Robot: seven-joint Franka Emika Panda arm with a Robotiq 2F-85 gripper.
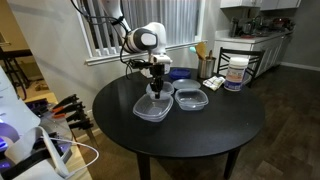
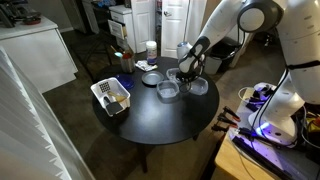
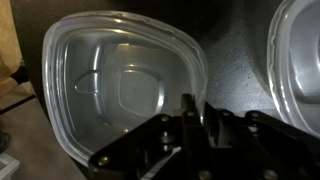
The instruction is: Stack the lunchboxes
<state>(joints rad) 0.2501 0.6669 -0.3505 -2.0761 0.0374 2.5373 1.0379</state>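
Note:
Three clear plastic lunchboxes are on or above the round black table [image 1: 200, 135]. One lunchbox [image 1: 152, 107] [image 2: 168, 92] is under my gripper [image 1: 156, 88] [image 2: 185, 76]. A second lunchbox [image 1: 191, 99] [image 2: 199, 87] lies right beside it. A third lunchbox [image 2: 150, 79] sits a little apart. In the wrist view the near lunchbox [image 3: 115, 85] fills the left, and the second one's rim [image 3: 300, 60] shows at the right. My gripper [image 3: 197, 112] has its fingers close together on the near lunchbox's rim. That lunchbox hangs from my gripper above the table.
A white basket-like tray [image 2: 112, 96] [image 1: 213, 84] stands near the table edge. A tall white labelled tub [image 1: 236, 72] stands beyond the lunchboxes. A blue dish [image 1: 180, 73] sits behind my gripper. Cabinets, cables and other equipment surround the table.

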